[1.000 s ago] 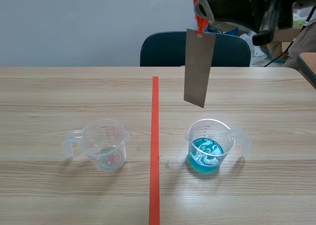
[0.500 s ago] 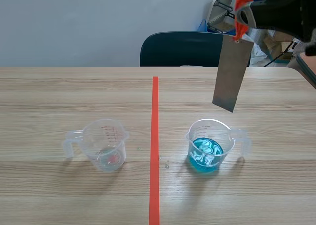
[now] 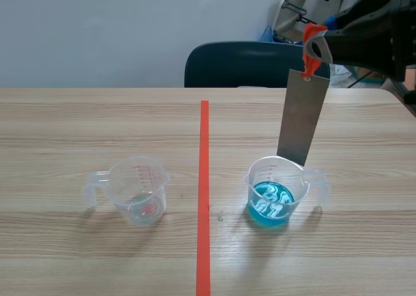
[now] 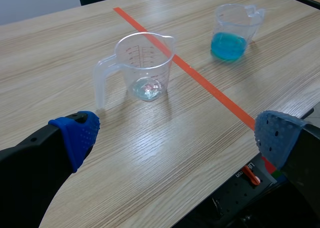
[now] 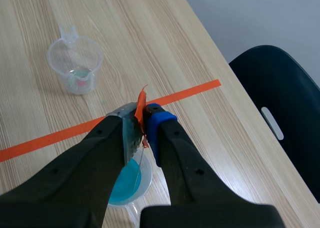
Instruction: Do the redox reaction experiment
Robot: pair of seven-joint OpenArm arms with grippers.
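Right hand [image 5: 145, 119] pinches the orange tie on the metal strip [image 3: 301, 120], which hangs at the blue beaker [image 3: 274, 192] rim. Left hand [image 4: 175, 137] gapes empty before the clear beaker [image 4: 145, 67]. A chair [image 3: 234, 65] stands beyond the counter [image 3: 97, 120].

left cup [image 3: 138, 190] at 9 o'clock of tape line [image 3: 203, 179] | right cup [image 3: 261, 190] at 3 o'clock | metal strip [image 3: 301, 117] over right cup's 12 o'clock rim | chair [image 3: 227, 65] behind table [image 3: 78, 114]

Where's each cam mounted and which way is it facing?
Scene view: between the arms, facing across the table to the chair; right arm shows, upper right.
Left wrist view: above open jaws, facing the clear cup.
Right wrist view: above jaws shut on the metal strip's orange tie, looking down.
Shared: all see the blue-liquid cup.
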